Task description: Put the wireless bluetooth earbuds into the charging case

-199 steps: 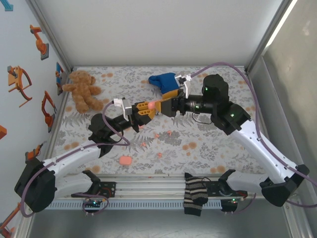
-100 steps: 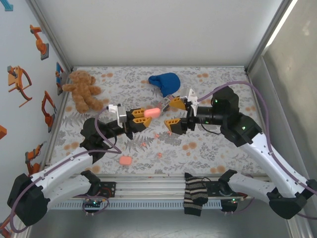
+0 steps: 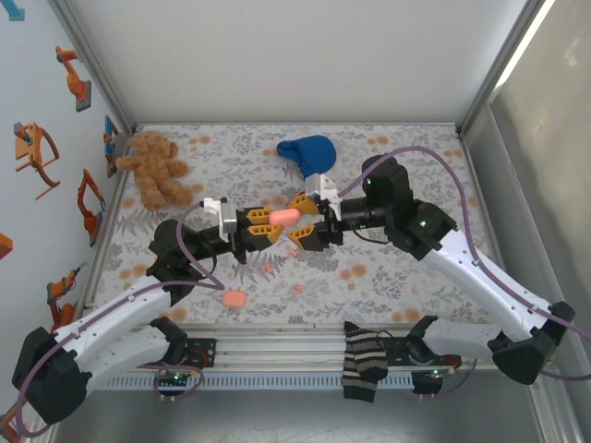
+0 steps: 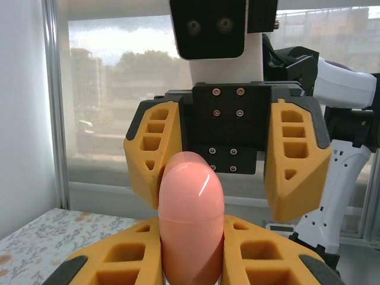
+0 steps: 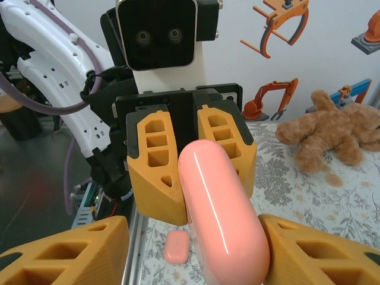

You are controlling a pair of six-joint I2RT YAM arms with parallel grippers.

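The charging case [image 3: 284,215], from above, is clamped in our left gripper [image 3: 268,225], long axis pointing at the right gripper [image 3: 298,220]; earbuds [image 3: 268,269] lie on the table [image 3: 406,175] beneath. Left wrist: the right fingers [image 4: 297,157] stand apart, flanking its tip. Right wrist: we see the same.

Centre of the overhead frame, the charging case [image 3: 283,216] is mostly in plain view between the left gripper [image 3: 272,222] and right gripper [image 3: 297,221], but contact on the right side can't be called from up there. In the left wrist shot the case runs off the bottom edge, its lower flanks swallowed by orange fingers [image 4: 279,246]. In the right wrist shot the bottom edge cuts it too and the teddy bear [image 5: 332,133] is clipped at right, while lower centre overhead, the pink specks [image 3: 268,269] are too small to call earbuds.
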